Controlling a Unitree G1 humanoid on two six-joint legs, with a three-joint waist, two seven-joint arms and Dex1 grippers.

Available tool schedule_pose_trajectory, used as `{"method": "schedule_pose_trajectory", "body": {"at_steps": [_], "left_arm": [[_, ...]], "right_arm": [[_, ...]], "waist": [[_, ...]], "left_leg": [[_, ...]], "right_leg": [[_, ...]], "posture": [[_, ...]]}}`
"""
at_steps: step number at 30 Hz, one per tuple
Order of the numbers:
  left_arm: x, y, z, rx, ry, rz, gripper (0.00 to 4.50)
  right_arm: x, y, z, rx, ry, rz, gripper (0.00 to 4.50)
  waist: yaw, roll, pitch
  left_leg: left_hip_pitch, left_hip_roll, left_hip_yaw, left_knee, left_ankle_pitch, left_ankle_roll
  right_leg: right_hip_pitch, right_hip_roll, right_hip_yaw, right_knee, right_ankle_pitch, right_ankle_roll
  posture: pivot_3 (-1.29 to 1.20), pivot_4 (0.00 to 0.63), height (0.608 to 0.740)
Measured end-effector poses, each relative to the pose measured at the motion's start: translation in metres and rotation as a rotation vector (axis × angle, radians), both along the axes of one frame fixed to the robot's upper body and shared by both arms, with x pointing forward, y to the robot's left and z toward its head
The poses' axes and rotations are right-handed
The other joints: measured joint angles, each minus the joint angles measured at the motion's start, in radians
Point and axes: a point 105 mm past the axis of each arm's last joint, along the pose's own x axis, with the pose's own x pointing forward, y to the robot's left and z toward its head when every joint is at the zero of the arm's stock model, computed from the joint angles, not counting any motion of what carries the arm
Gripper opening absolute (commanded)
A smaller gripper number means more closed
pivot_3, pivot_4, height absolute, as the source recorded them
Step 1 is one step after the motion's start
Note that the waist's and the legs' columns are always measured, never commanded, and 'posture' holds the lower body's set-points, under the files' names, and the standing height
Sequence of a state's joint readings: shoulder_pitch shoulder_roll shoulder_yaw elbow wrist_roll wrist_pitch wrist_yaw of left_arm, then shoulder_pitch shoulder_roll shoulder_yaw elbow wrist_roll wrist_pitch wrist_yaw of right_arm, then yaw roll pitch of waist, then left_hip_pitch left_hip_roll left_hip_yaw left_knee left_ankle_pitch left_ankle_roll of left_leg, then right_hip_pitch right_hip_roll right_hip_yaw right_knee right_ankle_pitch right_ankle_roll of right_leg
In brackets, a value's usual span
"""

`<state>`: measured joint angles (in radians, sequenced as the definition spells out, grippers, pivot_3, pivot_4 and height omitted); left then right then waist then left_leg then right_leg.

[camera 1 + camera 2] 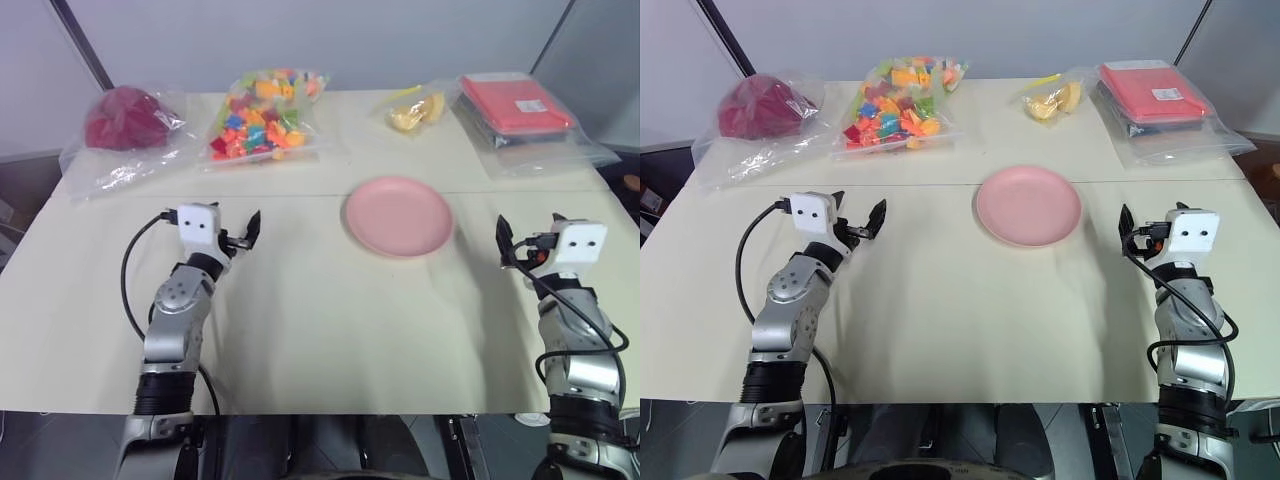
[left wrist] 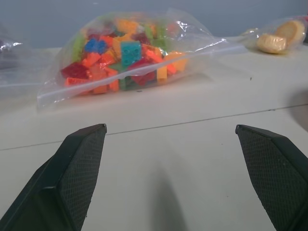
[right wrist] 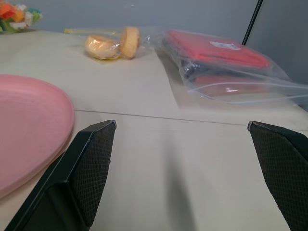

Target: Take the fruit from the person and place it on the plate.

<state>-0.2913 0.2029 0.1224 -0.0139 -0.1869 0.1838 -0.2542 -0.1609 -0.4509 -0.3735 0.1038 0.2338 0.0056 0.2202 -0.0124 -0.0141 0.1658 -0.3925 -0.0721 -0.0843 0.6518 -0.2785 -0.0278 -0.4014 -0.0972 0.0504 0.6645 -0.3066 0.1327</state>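
Both arms reach forward over the worktop, well apart, left gripper and right gripper each with jaws spread wide, seemingly holding nothing.

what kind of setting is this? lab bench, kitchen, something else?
Probably a lab or test bench rather than a kitchen: a plain cream table against bare grey partition walls, props sealed in clear bags along the far edge (colourful toy bricks, a red flat box), and one empty pink plate.
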Motion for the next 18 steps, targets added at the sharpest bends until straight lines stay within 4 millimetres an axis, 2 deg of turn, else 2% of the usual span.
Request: {"method": "schedule_pose_trajectory", "body": {"at_steps": [18], "left_arm": [[0.0031,-0.0007,0.0044,-0.036,-0.009,-0.003,4.5]], "right_arm": [[0.0004,-0.0037,-0.0066,0.004,0.004,-0.006,4.47]], "waist": [[0.0,0.0,0.0]], "left_leg": [[0.0,0.0,0.0,0.0,0.0,0.0]], "right_leg": [[0.0,0.0,0.0,0.0,0.0,0.0]], "posture": [[0.0,0.15,0.74]]}}
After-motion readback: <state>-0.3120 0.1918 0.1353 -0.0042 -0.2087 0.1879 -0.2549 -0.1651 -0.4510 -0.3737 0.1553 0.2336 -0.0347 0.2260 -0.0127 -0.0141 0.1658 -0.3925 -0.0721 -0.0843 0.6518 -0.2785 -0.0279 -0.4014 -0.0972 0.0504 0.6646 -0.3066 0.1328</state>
